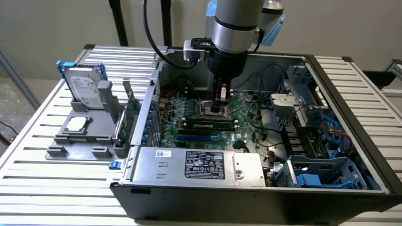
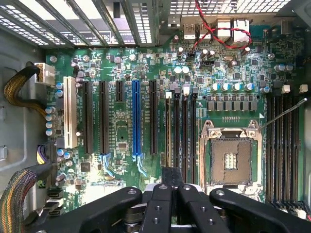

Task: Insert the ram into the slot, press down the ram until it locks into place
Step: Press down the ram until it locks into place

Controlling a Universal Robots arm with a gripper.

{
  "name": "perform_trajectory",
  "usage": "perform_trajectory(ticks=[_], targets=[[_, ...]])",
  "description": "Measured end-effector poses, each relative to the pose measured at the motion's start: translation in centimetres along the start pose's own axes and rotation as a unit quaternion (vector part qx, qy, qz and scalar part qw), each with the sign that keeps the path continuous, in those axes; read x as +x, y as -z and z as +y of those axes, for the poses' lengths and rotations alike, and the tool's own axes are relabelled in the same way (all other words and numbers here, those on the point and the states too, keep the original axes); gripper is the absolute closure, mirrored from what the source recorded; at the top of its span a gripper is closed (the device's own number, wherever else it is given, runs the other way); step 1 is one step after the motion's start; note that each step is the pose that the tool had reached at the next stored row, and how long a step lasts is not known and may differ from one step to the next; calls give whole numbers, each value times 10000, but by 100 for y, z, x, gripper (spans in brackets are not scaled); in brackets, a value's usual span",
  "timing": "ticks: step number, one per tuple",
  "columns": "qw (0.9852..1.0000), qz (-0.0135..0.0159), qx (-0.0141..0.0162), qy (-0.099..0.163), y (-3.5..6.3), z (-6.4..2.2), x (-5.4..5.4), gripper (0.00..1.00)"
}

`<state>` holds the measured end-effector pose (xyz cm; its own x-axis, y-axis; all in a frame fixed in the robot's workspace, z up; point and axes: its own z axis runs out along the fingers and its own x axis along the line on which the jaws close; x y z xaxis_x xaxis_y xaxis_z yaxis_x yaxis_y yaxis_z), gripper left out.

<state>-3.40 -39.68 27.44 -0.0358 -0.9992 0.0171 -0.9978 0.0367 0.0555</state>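
Observation:
The ram [image 1: 205, 125] is a thin green stick with black chips, standing in a black memory slot [image 1: 207, 129] on the motherboard, just beyond the blue slot [image 1: 197, 138]. In the wrist view the ram [image 2: 168, 131] shows as a thin strip in the slot of the group that lies closest to the blue slot [image 2: 135, 121]. My gripper [image 1: 221, 98] hangs above the board behind the ram, over the CPU socket [image 1: 210, 109], apart from the stick. Its black fingers [image 2: 171, 180] are shut together with nothing between them.
The open PC case has metal walls [image 1: 351, 117] all round, with cables and drive cages at the exterior view's right. A power supply [image 1: 201, 165] sits at the front. A grey stand with a hard drive [image 1: 84, 89] and an expansion card [image 1: 129, 117] stands outside, on the left.

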Motion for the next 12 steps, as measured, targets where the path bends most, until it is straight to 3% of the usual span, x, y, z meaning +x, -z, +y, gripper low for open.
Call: perform_trajectory(ticks=[6, 12], targets=[[10000, 0, -3, -35, 1, 0, 9, 89], [9992, -9, -8, -396, -1, 0, 13, 89]])
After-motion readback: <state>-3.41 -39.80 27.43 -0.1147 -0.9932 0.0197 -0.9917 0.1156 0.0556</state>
